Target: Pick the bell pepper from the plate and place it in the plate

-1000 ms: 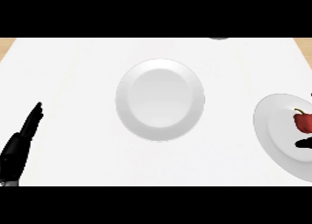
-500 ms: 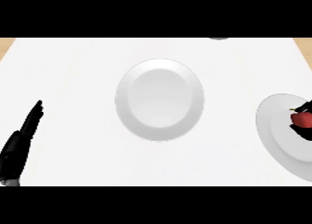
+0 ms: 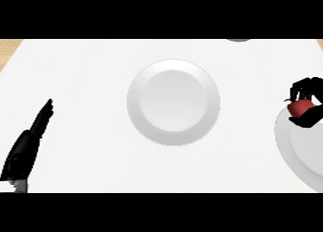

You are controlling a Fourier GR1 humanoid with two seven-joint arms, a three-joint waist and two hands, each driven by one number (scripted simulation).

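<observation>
A red bell pepper sits in my right hand, whose fingers and thumb curl round it, just above the upper left rim of the white plate at the right edge. A second white plate lies bare in the middle of the counter, well to the left of the pepper. My left hand rests open at the lower left, fingers straight and pointing up the counter.
A small grey object shows partly at the counter's far edge, upper right. The wooden floor strip marks the counter's left far corner.
My right hand closed round the bell pepper and lifted it up and to the left, off the middle of the right plate toward its rim. The left hand stayed still.
</observation>
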